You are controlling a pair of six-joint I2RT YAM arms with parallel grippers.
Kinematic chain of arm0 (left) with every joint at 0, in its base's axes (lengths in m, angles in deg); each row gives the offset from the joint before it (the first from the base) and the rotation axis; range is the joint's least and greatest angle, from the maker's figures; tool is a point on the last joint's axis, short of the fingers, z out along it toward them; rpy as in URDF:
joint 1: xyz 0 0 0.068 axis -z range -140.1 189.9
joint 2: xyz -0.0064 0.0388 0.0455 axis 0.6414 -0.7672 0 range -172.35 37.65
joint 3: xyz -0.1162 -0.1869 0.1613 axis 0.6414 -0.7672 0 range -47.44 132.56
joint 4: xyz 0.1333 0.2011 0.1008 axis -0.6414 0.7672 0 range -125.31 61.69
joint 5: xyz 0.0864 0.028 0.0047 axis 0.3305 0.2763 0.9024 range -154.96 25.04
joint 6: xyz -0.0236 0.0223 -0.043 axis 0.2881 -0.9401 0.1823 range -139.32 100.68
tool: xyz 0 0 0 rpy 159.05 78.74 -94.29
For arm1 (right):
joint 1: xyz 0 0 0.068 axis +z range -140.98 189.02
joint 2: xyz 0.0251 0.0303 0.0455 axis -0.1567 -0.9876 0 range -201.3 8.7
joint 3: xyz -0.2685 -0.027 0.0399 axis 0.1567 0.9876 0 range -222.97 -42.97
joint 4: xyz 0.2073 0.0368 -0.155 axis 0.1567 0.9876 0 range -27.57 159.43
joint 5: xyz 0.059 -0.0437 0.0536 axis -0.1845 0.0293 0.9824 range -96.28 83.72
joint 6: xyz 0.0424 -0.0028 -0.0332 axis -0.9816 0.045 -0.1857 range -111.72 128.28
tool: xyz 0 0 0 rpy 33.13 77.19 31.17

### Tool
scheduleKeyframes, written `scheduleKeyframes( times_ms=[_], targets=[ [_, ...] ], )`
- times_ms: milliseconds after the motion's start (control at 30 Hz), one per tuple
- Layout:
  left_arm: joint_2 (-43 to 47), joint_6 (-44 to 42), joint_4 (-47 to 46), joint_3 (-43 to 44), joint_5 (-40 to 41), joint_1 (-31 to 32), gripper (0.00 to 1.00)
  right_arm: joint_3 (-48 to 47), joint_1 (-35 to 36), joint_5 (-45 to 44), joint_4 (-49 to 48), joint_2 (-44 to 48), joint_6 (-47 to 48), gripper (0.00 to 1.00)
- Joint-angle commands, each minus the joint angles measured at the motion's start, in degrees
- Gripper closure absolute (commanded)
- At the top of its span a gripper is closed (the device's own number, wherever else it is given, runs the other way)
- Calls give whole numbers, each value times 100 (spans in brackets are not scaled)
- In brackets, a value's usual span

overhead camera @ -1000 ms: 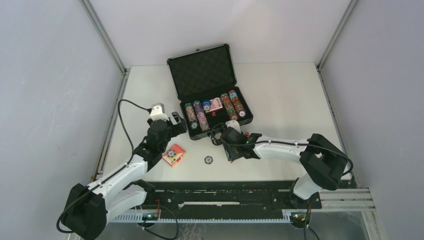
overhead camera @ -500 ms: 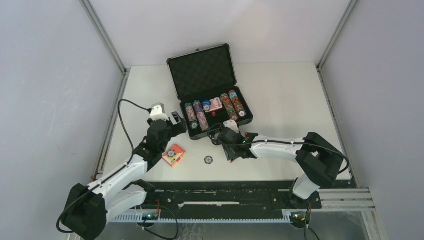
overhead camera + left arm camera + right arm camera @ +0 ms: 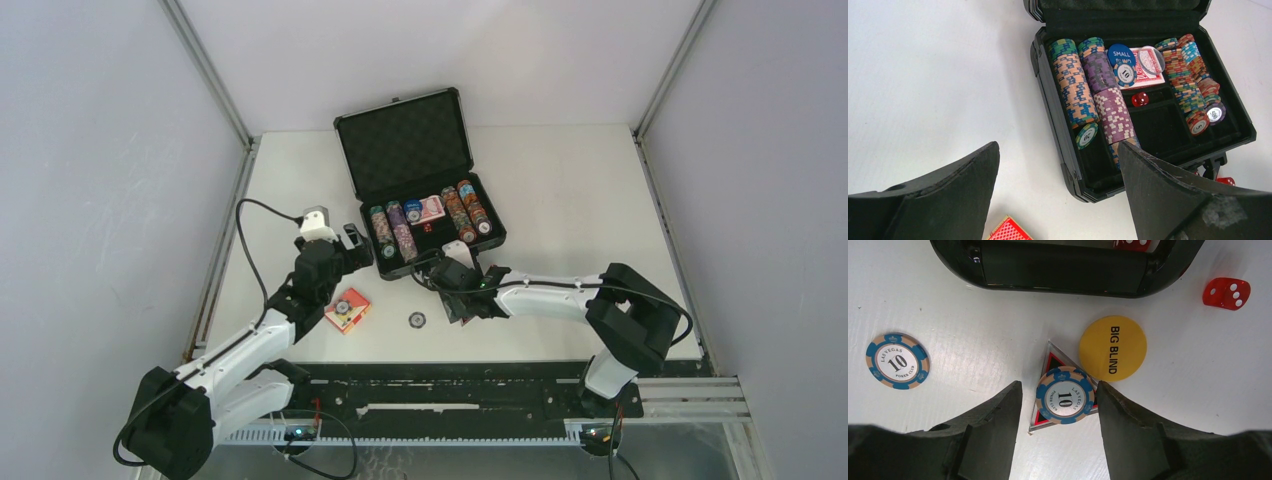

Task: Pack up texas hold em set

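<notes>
Your right gripper (image 3: 1058,387) stands with jaws apart, straddling a blue chip (image 3: 1065,398) that lies on a triangular marker (image 3: 1052,359), just near of the open case (image 3: 405,145). Likely light, stiff, slick: pinch its rim. The left gripper (image 3: 1057,147) gapes, empty.

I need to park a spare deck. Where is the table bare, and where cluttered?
Bare: the table right of the case and left of its lid. Crowded: before the case front, around the right gripper: Big Blind button, two chips, a die.
</notes>
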State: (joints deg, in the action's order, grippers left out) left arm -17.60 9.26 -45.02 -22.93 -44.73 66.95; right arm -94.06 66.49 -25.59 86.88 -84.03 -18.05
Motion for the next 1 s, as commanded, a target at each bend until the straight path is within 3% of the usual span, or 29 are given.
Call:
scheduleKeyframes(
  times_ms=[0, 433, 567, 767, 967],
  targets=[
    [-4, 60, -118, 77, -72, 38, 8, -76, 35, 44, 107, -88, -68, 35],
    [5, 70, -118, 75, -119, 43, 8, -77, 124, -47, 176, -55, -133, 47],
    [11, 67, -112, 79, -127, 32, 8, -79, 141, -2, 164, 3, -136, 46],
    [17, 62, -114, 75, -133, 35, 8, -78, 152, 80, 109, 57, -118, 37],
    [16, 60, -107, 78, -138, 36, 8, -77, 165, 137, 87, 79, -160, 37]
  ],
)
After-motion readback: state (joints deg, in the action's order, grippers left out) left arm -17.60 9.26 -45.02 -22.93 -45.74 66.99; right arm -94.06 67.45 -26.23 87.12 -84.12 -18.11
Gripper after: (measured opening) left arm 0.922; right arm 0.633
